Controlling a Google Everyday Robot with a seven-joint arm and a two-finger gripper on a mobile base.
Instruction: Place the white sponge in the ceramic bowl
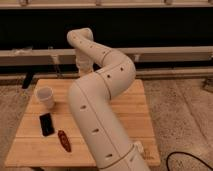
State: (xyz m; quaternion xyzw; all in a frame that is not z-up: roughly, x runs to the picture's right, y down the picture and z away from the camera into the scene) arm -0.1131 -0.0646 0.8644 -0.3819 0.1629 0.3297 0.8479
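Note:
My white arm [102,95] fills the middle of the camera view and rises from the bottom to a bend at the top. Its wrist [84,62] drops behind the big link over the far middle of the wooden table [137,107]. The gripper is partly hidden behind that link. The orange-red ceramic bowl is not in view. A small white thing [138,147] shows at the table's front right beside the arm; I cannot tell whether it is the white sponge.
A small white cup [45,96] stands at the table's left. A flat black object [46,123] and a red-brown oblong object [64,140] lie in front of it. A dark wall with a pale ledge [170,52] runs behind.

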